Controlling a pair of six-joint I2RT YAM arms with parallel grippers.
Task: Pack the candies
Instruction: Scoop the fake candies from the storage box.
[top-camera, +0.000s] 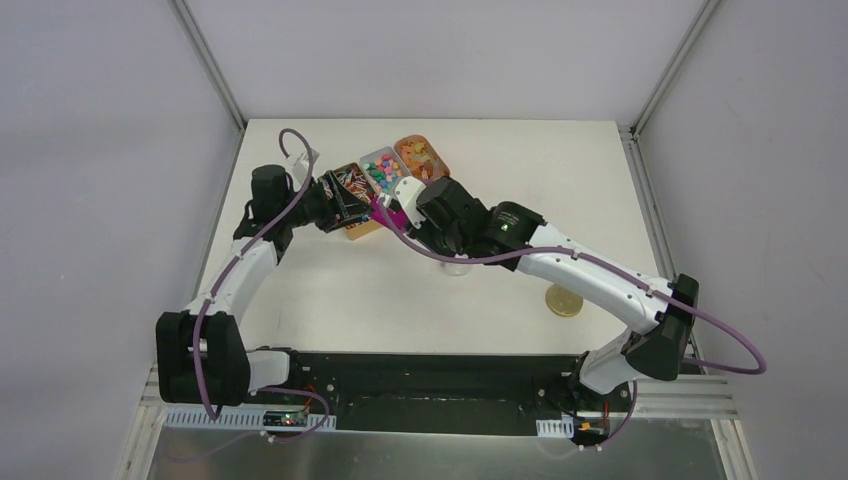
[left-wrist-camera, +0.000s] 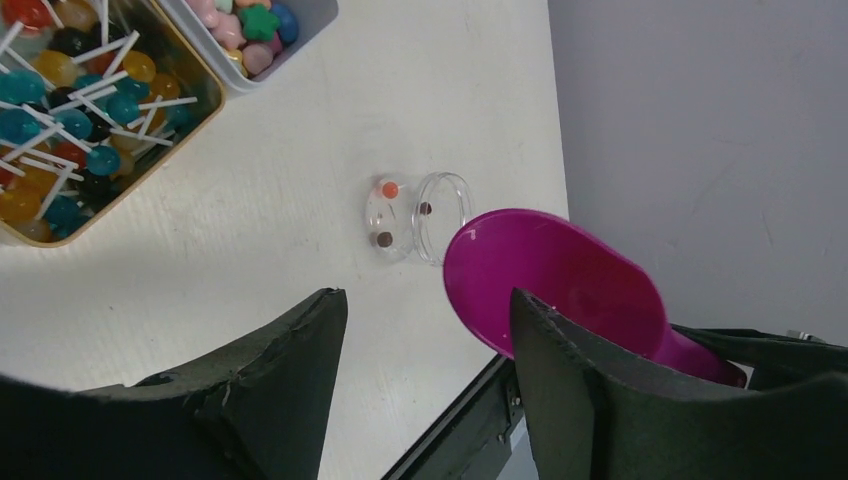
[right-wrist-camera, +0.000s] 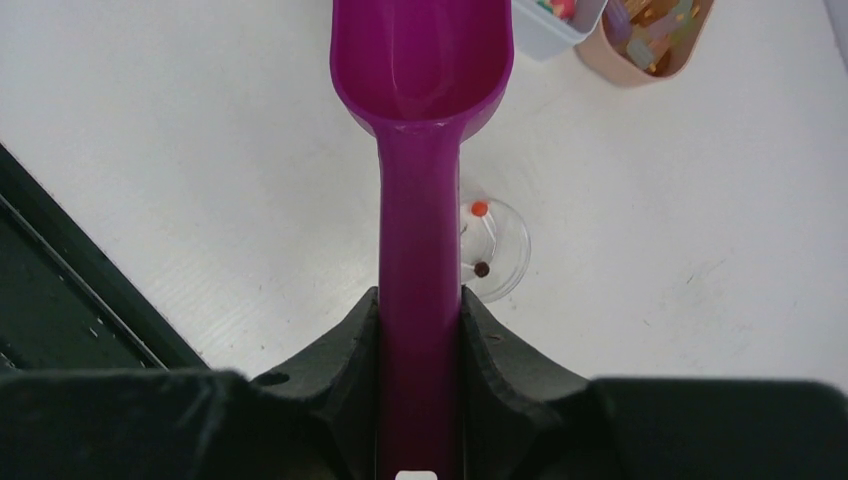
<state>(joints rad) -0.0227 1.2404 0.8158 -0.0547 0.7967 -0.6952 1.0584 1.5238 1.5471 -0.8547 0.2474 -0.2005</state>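
The candies sit in three containers at the back. Lollipops (left-wrist-camera: 75, 110) with white sticks fill a gold tin (top-camera: 350, 190); shaped sweets (left-wrist-camera: 250, 30) fill a white tray (top-camera: 383, 168); an orange tray (top-camera: 422, 155) holds more. A small clear jar (left-wrist-camera: 415, 215) stands on the table with three tiny candies inside. My right gripper (right-wrist-camera: 420, 310) is shut on the handle of a magenta scoop (right-wrist-camera: 420, 60), whose bowl is empty and hangs just past the jar (right-wrist-camera: 495, 250). My left gripper (left-wrist-camera: 428, 300) is open with nothing between its fingers, above the table near the tin.
A round gold lid (top-camera: 563, 300) lies on the table to the right of the jar, near the right arm. The black base rail (left-wrist-camera: 470, 420) runs along the near table edge. The two grippers hang close together to the left of the jar (top-camera: 455, 265).
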